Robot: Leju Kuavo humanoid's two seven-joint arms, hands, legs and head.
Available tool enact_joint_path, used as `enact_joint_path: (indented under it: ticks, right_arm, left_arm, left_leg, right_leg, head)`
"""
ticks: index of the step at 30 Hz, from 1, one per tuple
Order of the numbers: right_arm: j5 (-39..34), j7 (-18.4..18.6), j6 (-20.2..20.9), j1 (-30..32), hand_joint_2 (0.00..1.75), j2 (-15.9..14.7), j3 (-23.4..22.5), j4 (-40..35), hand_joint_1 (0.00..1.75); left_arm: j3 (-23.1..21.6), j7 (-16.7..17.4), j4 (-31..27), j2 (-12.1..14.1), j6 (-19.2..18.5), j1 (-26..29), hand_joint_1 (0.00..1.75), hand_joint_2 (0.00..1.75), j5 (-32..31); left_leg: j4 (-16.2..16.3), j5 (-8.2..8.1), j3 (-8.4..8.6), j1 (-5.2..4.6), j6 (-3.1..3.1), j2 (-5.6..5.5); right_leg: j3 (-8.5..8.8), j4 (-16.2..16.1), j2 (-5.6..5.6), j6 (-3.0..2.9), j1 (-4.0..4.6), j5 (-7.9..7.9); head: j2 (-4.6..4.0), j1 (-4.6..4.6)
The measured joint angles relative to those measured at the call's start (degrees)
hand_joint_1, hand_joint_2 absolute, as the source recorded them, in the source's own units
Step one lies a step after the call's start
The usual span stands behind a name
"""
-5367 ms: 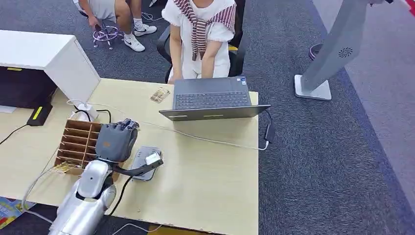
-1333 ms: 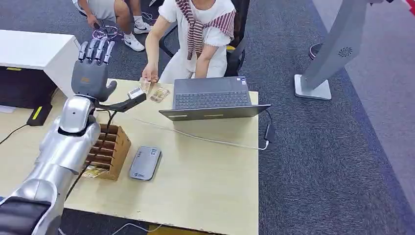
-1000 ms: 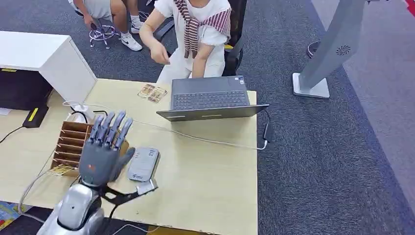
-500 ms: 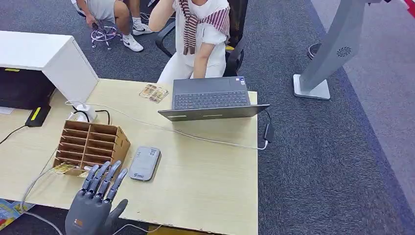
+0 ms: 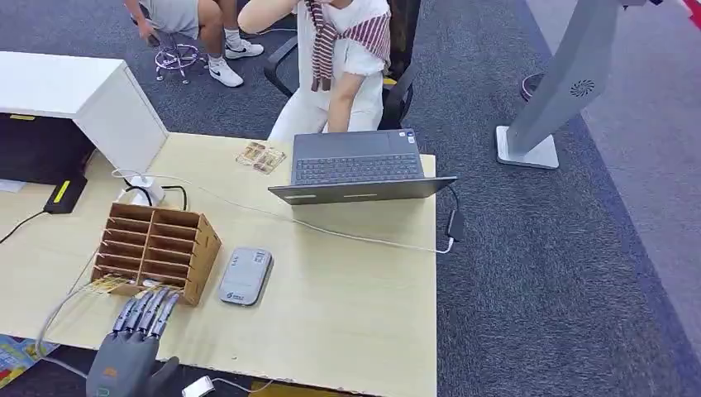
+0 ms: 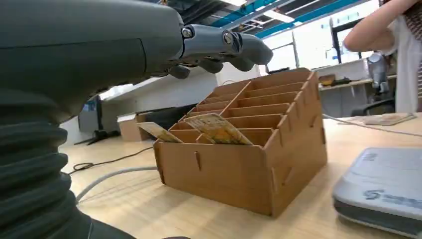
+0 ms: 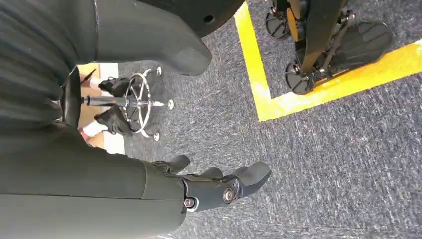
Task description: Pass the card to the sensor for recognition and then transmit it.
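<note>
On the desk (image 5: 347, 281) the wooden card rack (image 5: 155, 251) stands just beside the grey sensor (image 5: 245, 275). My left hand (image 5: 132, 351), empty with fingers apart, should pinch the protruding card (image 6: 217, 128) by its edge, squarely.

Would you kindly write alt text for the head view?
The robot's left hand, holding nothing, hovers at the near edge of a wooden table, just before a slotted wooden card box and a grey card reader. Behind, a person sits at a laptop.
</note>
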Motion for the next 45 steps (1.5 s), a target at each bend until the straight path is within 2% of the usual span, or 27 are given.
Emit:
enact_joint_path:
  ticks: [6, 11, 25, 37, 45]
  right_arm:
    - [1.6, 0.5, 0.6, -0.1, 1.75, 0.0, 0.0, 0.0, 0.00]
    - [2.6, 0.8, 0.8, -0.2, 1.75, 0.0, 0.0, 0.0, 0.00]
    - [3.7, 0.8, 1.3, -0.2, 1.75, 0.0, 0.0, 0.0, 0.00]
    - [4.0, 0.8, 1.3, -0.2, 1.75, 0.0, 0.1, 0.0, 0.00]
    - [5.0, 1.3, 1.9, -0.2, 1.75, 0.0, 0.3, 0.0, 0.00]
  left_arm:
    - [5.1, -5.4, 5.5, -3.7, 1.8, -4.1, 0.00, 1.75, -1.6]
    - [7.5, -7.3, 7.9, -5.9, 2.7, -6.8, 0.00, 1.75, -2.4]
    - [8.9, -8.0, 11.1, -7.9, 2.9, -10.6, 0.00, 1.75, -3.3]
    - [9.1, -7.9, 11.7, -8.2, 2.8, -11.5, 0.00, 1.75, -3.4]
    - [11.1, -7.9, 13.7, -8.1, 3.1, -13.6, 0.00, 1.75, -3.0]
  left_leg:
    - [0.0, 0.01, 0.02, 0.00, 0.01, -0.02]
    - [0.0, 0.01, 0.03, 0.00, 0.01, -0.04]
    - [0.0, 0.02, 0.04, 0.00, 0.01, -0.04]
    - [0.0, 0.02, 0.03, 0.00, 0.01, -0.04]
    - [0.0, 0.02, 0.04, 0.00, 0.01, -0.04]
  right_leg:
    - [0.02, 0.0, -0.03, 0.00, 0.00, 0.01]
    - [0.02, 0.0, -0.04, 0.00, 0.00, 0.01]
    - [0.02, 0.0, -0.03, 0.00, 0.00, 0.01]
    - [0.01, 0.0, -0.04, 0.00, 0.00, 0.01]
    - [0.02, 0.0, -0.03, -0.01, 0.01, 0.01]
  head:
    - [0.00, 0.02]
    - [0.00, 0.02]
    - [0.00, 0.02]
    - [0.00, 0.02]
    - [0.00, 0.04]
